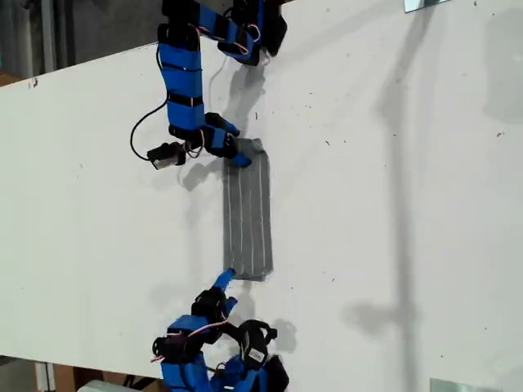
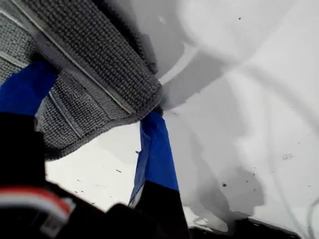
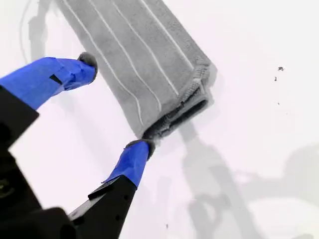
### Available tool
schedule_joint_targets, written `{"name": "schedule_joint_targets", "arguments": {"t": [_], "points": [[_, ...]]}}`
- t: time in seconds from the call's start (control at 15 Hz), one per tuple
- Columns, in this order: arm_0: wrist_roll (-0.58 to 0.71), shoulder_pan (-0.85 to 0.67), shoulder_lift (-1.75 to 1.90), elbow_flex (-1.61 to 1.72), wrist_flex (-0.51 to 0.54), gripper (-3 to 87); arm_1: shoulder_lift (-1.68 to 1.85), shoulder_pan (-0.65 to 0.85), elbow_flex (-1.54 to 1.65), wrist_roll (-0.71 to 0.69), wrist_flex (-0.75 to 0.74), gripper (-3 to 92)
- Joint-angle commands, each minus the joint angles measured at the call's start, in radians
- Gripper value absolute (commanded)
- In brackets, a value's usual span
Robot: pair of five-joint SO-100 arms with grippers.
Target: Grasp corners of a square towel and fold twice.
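Towel (image 1: 247, 211) down flat on the white table (image 1: 392, 204), already a long narrow grey strip with its white stripes running lengthways, sitting just about midway between the two arms. At least one fold in the bag, then: stacked layers plainly on show at the near end in the second wrist view, edges fairly well lined up. Looks slim enough for two folds in the same direction, possibly, though hard to count the layers from here. Up at the exterior view's top end, my first gripper (image 1: 234, 153) right on the strip's corner, one blue finger under the cloth and the other at its edge, the corner lifted a little off the table; can't tell from that close, crowded wrist view whether truly clamped or only straddling. Down at the other end, my second gripper (image 1: 225, 282) spread wide with nothing in it, one fingertip just touching the near corner (image 3: 149, 132), the other fingertip off the cloth, out beside the strip's long edge. Left to do, on this showing: either one more fold, or simply let go and back away.
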Motion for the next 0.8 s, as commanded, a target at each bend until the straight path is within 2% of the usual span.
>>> {"name": "schedule_joint_targets", "arguments": {"t": [0.0, 0.07, 0.27, 0.4, 0.53, 0.73], "points": [[-0.083, 0.011, 0.334, 0.158, 0.009, 28.4, 0.021, -0.021, 0.006, -0.002, -0.023, 29.2], [-0.121, 0.034, 0.446, 0.242, 0.011, 28.3, 0.023, -0.034, 0.021, -0.011, -0.038, 24.7], [-0.253, 0.098, 0.92, 0.537, 0.032, 28.2, 0.114, -0.041, 0.161, 0.031, -0.058, 21.7], [-0.339, 0.156, 0.93, 0.607, 0.008, 27.8, 0.244, -0.038, 0.276, 0.063, -0.064, 15.8], [-0.394, 0.201, 1.009, 0.676, -0.023, 27.8, 0.41, -0.034, 0.414, 0.153, -0.061, 2.2], [-0.416, 0.23, 1.088, 0.724, -0.032, 27.8, 0.724, -0.071, 0.572, 0.324, 0.012, -0.1]]}}
